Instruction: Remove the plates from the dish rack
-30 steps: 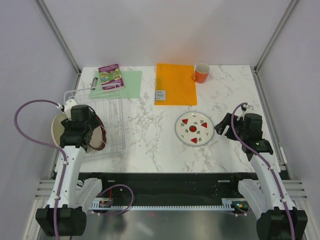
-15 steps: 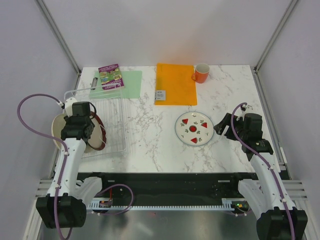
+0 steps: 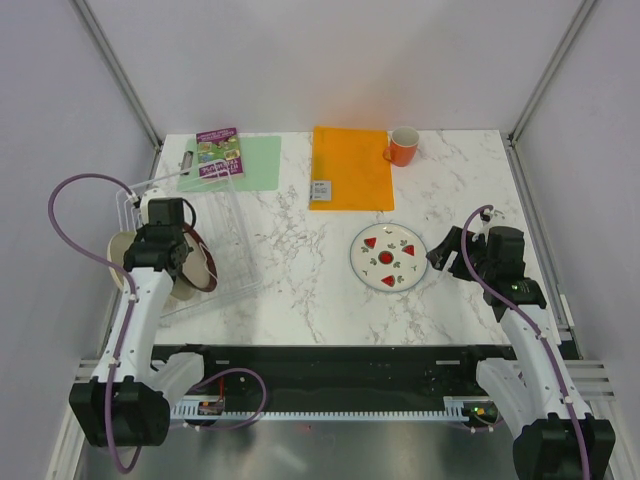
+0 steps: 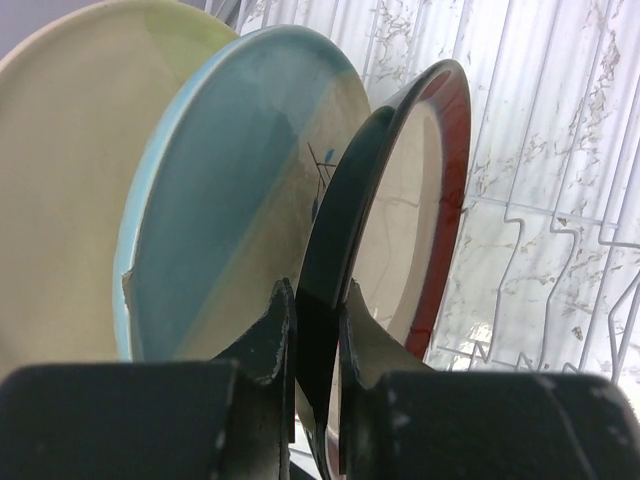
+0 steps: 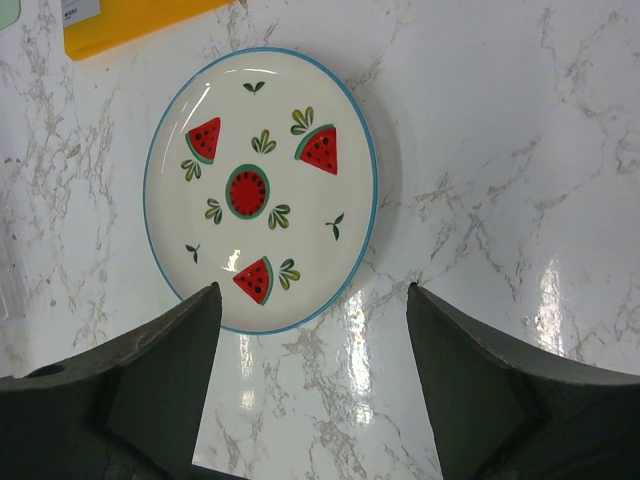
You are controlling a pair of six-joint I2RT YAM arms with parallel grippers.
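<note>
Plates in two places: three on edge in the dish rack (image 3: 228, 225) at the left of the tabletop (image 3: 300, 275), one flat on the marble right of centre.

Left tool (image 4: 312, 300) narrowed to a slit, pinched on the dark edge of the beige plate with red-brown rim (image 4: 440, 170), one finger (image 4: 268, 335) on its back, the other on its beige face. Seen from above, same tool (image 3: 186, 262) over the near left part of the rack, with that plate (image 3: 203, 268) showing as a dark red arc beside it. Just behind it in the left wrist view, the half blue half beige plate (image 4: 225, 200), upright and close but whether touching, cannot tell. Behind that, the cream plate (image 4: 70, 180), leaning out past the rack's left side (image 3: 117, 256). Rack askew to the tabletop edge, white wire floor (image 4: 560, 190) bare to the right of the plates.

Right tool (image 5: 312, 295) spread wide, gripping nothing, held above the tabletop just right of the white plate with red fruit motifs (image 5: 260, 190). Plate (image 3: 388, 257) face up, blue rim, apart from both fingers.

At the far edge: green mat (image 3: 255, 165) with a booklet (image 3: 220, 152) on it, orange sheet (image 3: 350, 168), orange mug (image 3: 403, 147).
</note>
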